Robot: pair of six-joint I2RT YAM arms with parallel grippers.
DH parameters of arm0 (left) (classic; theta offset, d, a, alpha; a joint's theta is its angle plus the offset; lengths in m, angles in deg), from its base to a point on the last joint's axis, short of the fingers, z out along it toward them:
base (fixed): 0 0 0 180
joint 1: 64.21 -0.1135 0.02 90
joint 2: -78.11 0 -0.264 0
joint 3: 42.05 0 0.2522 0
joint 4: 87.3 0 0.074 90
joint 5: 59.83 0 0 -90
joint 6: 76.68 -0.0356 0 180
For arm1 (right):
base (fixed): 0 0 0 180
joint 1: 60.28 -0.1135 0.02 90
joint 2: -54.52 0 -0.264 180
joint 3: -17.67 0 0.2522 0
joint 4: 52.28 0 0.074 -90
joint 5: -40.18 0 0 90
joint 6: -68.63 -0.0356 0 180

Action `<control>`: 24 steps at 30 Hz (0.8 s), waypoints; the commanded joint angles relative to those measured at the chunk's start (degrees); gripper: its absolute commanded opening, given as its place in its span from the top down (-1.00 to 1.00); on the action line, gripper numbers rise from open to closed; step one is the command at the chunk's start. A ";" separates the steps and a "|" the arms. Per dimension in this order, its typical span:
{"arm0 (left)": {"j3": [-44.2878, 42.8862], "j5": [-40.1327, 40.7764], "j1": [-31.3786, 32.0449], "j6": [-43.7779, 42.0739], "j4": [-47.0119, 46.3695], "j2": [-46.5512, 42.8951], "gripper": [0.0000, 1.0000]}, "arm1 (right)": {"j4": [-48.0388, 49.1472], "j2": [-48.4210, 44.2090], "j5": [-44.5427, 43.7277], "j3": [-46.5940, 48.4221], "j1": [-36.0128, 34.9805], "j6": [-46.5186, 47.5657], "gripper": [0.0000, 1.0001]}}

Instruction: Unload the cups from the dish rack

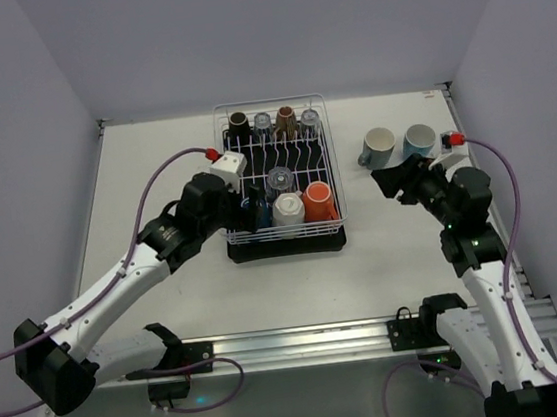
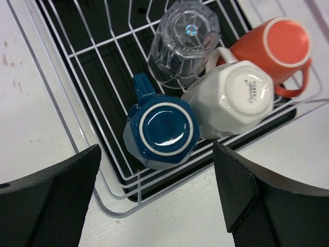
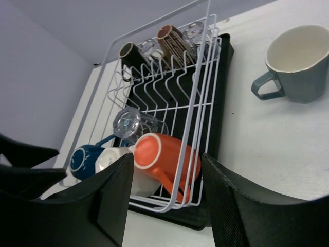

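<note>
The white wire dish rack (image 1: 328,168) stands on its black tray mid-table. At its front lie a blue cup (image 2: 162,129), a white cup (image 2: 236,98) and an orange cup (image 2: 280,43), with a clear glass (image 2: 182,43) behind them. Along its back stand a black cup (image 1: 239,124), a brown cup (image 1: 286,117) and two clear glasses (image 1: 263,122). My left gripper (image 2: 156,167) is open and empty, just over the blue cup at the rack's front left corner. My right gripper (image 3: 167,167) is open and empty, right of the rack, facing the orange cup (image 3: 164,154).
Two cups stand upright on the table right of the rack: a grey-teal one with a cream inside (image 1: 377,145) and a light blue one (image 1: 418,139). The grey-teal one also shows in the right wrist view (image 3: 300,72). Walls close the table on three sides.
</note>
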 commanded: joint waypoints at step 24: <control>-3.38 12.25 4.07 1.59 -7.09 20.30 -0.84 | -0.03 -14.09 13.97 -6.09 -1.34 -2.16 -0.17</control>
